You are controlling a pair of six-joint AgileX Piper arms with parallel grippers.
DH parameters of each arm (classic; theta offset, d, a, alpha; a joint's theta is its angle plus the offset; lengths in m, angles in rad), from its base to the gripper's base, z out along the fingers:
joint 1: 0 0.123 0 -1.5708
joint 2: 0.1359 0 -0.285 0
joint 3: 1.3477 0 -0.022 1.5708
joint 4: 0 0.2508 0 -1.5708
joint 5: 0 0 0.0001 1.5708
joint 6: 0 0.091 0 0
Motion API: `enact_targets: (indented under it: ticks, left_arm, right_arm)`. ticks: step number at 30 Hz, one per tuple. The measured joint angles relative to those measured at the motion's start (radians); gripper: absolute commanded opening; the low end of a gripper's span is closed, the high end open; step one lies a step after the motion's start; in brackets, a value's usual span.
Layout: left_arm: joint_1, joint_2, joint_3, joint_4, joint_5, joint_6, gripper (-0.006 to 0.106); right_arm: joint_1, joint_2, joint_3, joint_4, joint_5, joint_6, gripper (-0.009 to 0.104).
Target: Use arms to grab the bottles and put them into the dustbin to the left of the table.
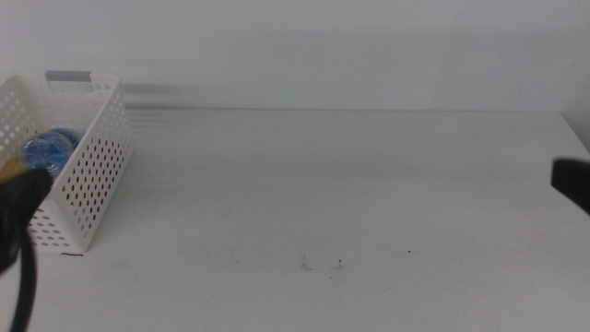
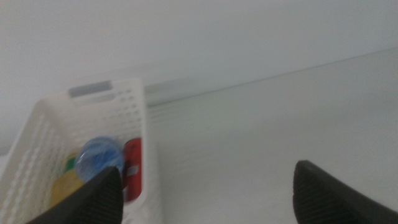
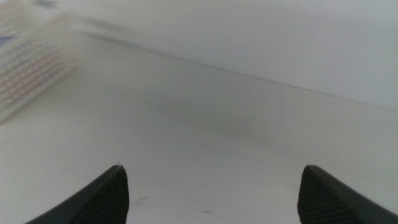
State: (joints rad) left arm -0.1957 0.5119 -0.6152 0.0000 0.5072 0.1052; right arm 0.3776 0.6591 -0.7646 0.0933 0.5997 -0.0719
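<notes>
Left gripper [image 2: 205,193], jaws spread wide and holding nothing, hangs beside the near end of the dustbin [image 2: 140,124], with the basket's open top just off one jaw. Right gripper [image 3: 211,196], likewise wide open and empty, sits well apart at the opposite side of the table [image 1: 350,184], showing in the middle view only as a dark edge [image 1: 573,182]. One dustbin is present: a white perforated basket with a grey strip on its far rim. Three containers lie inside it, side by side: one red-labelled bottle [image 2: 132,168] against the wall nearest the left gripper, one clear water bottle [image 2: 99,157] with a blue cap beside it, and one yellow tea bottle [image 2: 65,186] with a green label farther in. Label writing is too blurred to read. A few tiny dark specks [image 1: 339,265] mark the tabletop between the two grippers.
</notes>
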Motion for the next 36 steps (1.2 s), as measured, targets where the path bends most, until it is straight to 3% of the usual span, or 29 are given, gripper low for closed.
enact_targets:
  ticks: [7, 13, 21, 36]
  left_arm:
    - [0.128, -0.277, 0.236, -0.016, -0.026, 0.000, 0.094]
    - [0.173, -0.456, 0.389, -0.016, -0.032, 0.000, 0.094]
    - [0.175, -0.509, 0.502, -0.016, -0.112, 0.000, 0.094]
    - [0.175, -0.509, 0.613, -0.034, -0.279, 0.000, 0.094]
  right_arm:
    - [-0.245, -0.198, 0.347, 0.005, -0.274, 0.000, 0.090]
    - [-0.358, -0.431, 0.556, -0.004, -0.334, 0.000, 0.090]
    - [-0.370, -0.648, 0.715, -0.093, -0.343, 0.001, 0.090]
    - [-0.370, -0.654, 0.761, -0.116, -0.381, 0.002, 0.090]
